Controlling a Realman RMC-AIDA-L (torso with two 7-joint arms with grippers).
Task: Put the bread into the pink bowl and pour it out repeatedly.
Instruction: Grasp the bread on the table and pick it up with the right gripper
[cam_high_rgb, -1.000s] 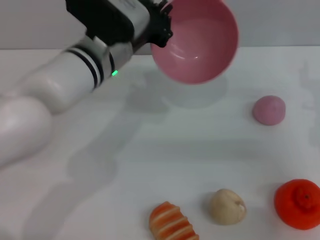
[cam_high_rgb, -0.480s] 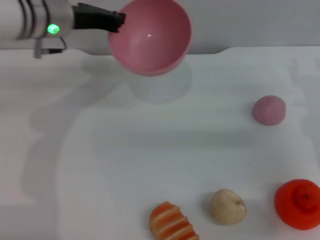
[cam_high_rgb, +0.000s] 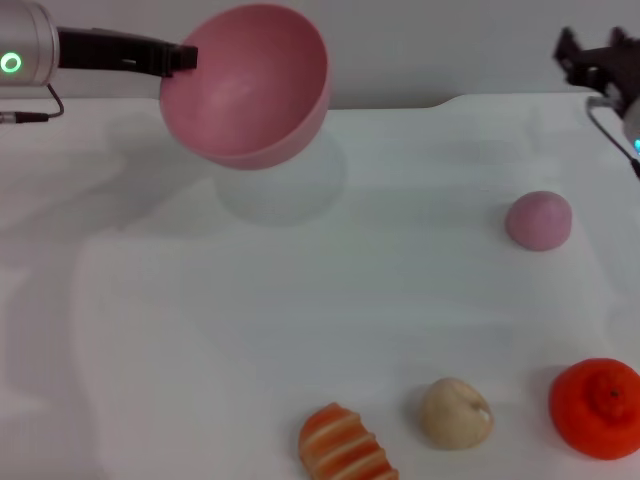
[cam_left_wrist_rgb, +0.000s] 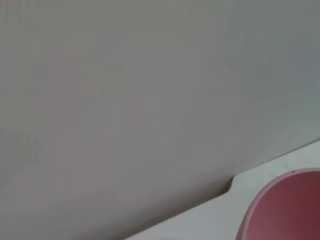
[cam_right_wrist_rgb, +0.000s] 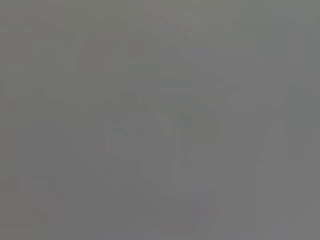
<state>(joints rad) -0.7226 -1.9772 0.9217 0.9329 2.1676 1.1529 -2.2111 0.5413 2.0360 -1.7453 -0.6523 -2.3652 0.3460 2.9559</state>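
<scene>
Nearest me, at the table's front edge, lies the bread (cam_high_rgb: 345, 447), one ridged loaf banded orange-brown and cream, well apart from my bowl. Just beside it sits one small beige lump (cam_high_rgb: 455, 412), and further toward my right one round orange-red fruit-like piece (cam_high_rgb: 596, 407). Past the middle of the white table (cam_high_rgb: 300, 330) rests one small round pink bun (cam_high_rgb: 538, 220). Farthest off, my left gripper (cam_high_rgb: 180, 58) is clamped on the rim of the one glossy pink plastic bowl (cam_high_rgb: 248, 85), held in the air and tipped, with nothing inside. Over the last second I have swung that bowl across toward my left side and turned its mouth away, so I judge a pour is finished and the bread must go in again. My right gripper (cam_high_rgb: 598, 62) has just come into sight at the far right; I cannot tell its grip.
</scene>
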